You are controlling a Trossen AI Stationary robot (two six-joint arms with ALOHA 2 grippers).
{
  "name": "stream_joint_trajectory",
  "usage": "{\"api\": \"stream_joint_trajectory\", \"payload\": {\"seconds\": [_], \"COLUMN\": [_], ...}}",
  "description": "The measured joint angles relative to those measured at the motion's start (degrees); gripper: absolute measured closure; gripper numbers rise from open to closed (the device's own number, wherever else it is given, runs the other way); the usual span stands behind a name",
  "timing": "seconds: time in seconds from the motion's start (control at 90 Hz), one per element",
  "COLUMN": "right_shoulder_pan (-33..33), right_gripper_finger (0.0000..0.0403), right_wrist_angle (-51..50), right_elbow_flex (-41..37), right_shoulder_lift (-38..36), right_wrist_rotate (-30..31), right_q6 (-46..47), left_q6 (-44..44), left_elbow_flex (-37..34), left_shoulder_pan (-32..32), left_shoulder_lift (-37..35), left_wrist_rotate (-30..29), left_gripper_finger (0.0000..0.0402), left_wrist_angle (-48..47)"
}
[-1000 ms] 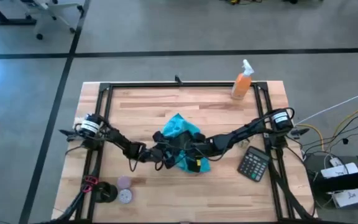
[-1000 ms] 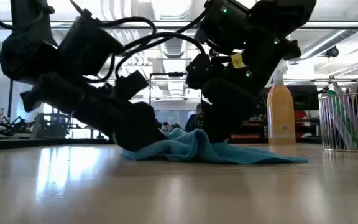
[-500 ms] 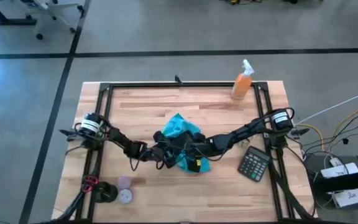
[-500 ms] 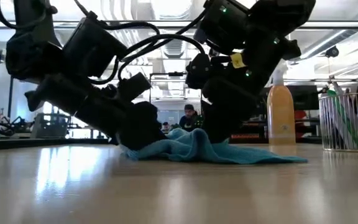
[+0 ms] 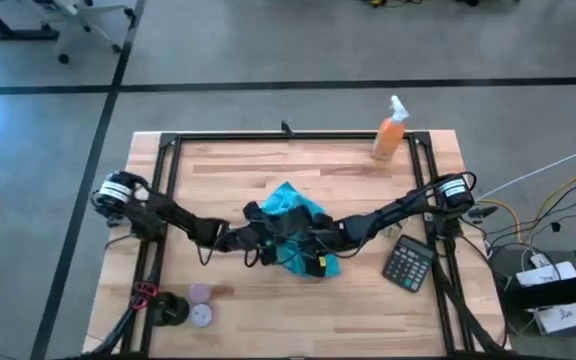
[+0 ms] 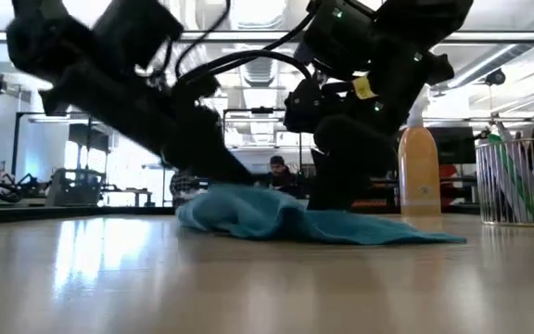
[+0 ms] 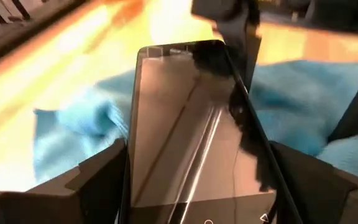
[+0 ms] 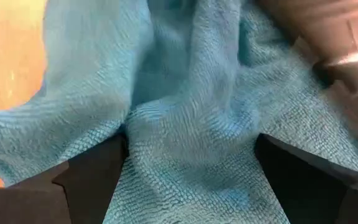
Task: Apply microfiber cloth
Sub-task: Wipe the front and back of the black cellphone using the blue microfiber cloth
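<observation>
Wood table (image 5: 228,165), microfiber cloth (image 5: 293,205) mid-surface.

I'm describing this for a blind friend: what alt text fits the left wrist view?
A black phone is held between the left gripper's two dark fingers, screen facing the camera. A wrinkled turquoise microfiber cloth lies beneath it on the wooden table.

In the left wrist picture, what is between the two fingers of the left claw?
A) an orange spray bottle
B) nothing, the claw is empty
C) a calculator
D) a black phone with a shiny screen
D: the left wrist view shows the black phone held between the fingers of the left claw, with the microfiber cloth lying behind it on the table.
</observation>
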Motion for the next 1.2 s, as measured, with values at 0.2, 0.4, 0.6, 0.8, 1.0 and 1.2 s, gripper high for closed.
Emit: {"api": "stream_joint_trajectory", "payload": {"seconds": [0.2, 0.4, 0.6, 0.8, 1.0, 1.2], "right_shoulder_pan": [-0.07, -0.07, 0.04, 0.09, 0.09, -0.06], "right_gripper_finger": [0.0053, 0.0053, 0.0053, 0.0053, 0.0053, 0.0053], "right_wrist_angle": [-5.24, -6.46, -6.14, -5.24, -5.30, -5.31], "right_elbow_flex": [-1.19, -1.23, -1.29, -1.49, -1.49, -1.49], "right_shoulder_lift": [-0.33, -0.66, -0.69, -0.69, -0.69, -0.69], "right_wrist_rotate": [1.68, 1.64, 1.56, 1.59, 1.41, 1.36], "right_q6": [3.72, 4.02, 3.69, 2.98, 2.71, 2.83], "left_q6": [0.09, -2.59, -14.78, -21.63, -24.03, -25.15], "left_elbow_flex": [-0.46, -1.45, -8.28, -17.91, -21.69, -19.43], "left_shoulder_pan": [0.55, 3.73, 8.94, 8.44, 7.85, 7.91], "left_shoulder_lift": [-13.99, -28.18, -37.22, -39.87, -40.99, -41.87], "left_wrist_rotate": [0.41, 0.45, 0.56, -0.28, 0.65, 4.66], "left_gripper_finger": [0.0075, 0.0075, 0.0075, 0.0075, 0.0076, 0.0076], "left_wrist_angle": [-13.51, -27.40, -37.53, -37.42, -42.18, -58.32]}}
